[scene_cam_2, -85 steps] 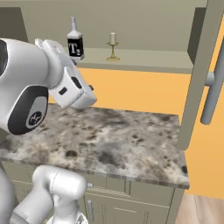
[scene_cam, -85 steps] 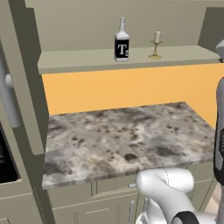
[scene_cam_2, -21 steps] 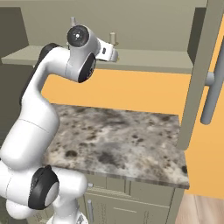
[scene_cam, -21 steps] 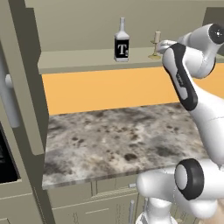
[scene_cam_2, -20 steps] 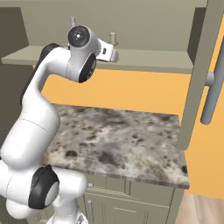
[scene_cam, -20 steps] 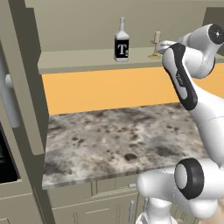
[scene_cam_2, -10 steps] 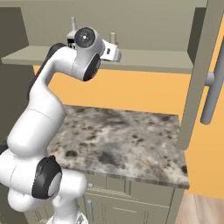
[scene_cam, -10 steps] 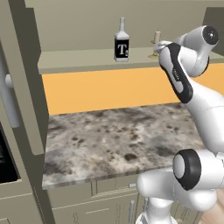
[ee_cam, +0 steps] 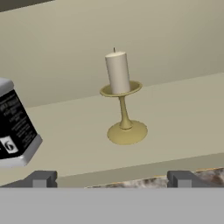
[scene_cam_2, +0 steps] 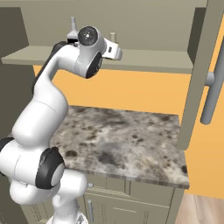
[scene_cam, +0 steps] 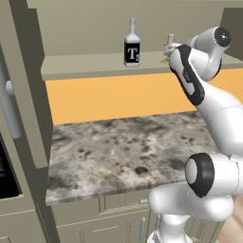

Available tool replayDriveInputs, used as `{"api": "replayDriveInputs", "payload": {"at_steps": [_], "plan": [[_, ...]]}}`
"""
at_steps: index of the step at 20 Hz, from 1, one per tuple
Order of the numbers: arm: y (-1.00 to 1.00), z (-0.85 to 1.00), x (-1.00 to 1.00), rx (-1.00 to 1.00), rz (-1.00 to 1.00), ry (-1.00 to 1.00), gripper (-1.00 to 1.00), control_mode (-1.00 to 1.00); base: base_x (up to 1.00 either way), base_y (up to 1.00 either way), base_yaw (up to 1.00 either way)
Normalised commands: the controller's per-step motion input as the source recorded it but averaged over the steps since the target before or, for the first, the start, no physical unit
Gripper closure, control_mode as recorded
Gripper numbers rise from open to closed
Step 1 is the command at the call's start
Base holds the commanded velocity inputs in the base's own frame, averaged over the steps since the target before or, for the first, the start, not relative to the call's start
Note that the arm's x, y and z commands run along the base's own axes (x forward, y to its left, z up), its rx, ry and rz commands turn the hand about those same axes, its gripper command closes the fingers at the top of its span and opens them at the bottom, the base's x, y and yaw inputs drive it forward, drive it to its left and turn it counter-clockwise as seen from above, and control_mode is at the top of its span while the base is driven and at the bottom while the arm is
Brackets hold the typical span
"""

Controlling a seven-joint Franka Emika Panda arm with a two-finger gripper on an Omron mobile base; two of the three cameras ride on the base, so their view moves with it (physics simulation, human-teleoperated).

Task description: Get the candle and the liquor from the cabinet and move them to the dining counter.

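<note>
Nearest the base lies one marble-topped table (scene_cam: 123,147), mottled grey-brown, with pale drawers below it and an orange wall behind. Above it the cabinet (scene_cam: 85,64) stands open, a panelled door with a long grey bar handle (scene_cam_2: 213,94) swung out on the right side and another door at the left.

The white arm reaches up to the cabinet shelf. In the hand view the tool (ee_cam: 111,179) shows its two dark fingertips (ee_cam: 40,179) set wide apart at the lower edge, with nothing between them. It sits just in front of the shelf lip, pointed at the candle and not touching it.

There is one candle (ee_cam: 121,96): a short cream pillar with a small dark wick, on a slim brass candlestick with a dished cup and a round base. It stands upright on the shelf, a little beyond the tool and roughly centred between the fingertips, slightly toward the right one.

There is one liquor (scene_cam: 131,45) bottle: opaque whitish-grey, long narrow neck, black label with a white "T". It stands upright on the same shelf, beside the candle and apart from it; in the hand view its label fills the left edge, outside the left fingertip.
</note>
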Motion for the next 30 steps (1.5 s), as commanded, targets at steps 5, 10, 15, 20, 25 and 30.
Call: {"api": "replayDriveInputs", "payload": {"at_steps": [5,10,15,20,25,30], "plan": [[0.0,-0.08,0.3,0.0,0.0,0.0,-1.0,-1.0,0.0,0.0,0.0],[-0.01,-0.03,0.29,0.0,0.02,0.0,-1.0,-1.0,0.0,0.0,0.0],[-0.08,-0.01,0.24,0.0,0.04,0.0,-1.0,-1.0,0.0,0.0,0.0],[-0.06,-0.05,0.22,0.0,0.03,0.0,-1.0,-1.0,0.0,0.0,0.0],[-0.04,-0.06,0.26,0.0,0.03,0.0,-1.0,-1.0,0.0,0.0,0.0],[-0.02,-0.01,0.25,0.0,0.03,0.0,-1.0,-1.0,0.0,0.0,0.0]]}}
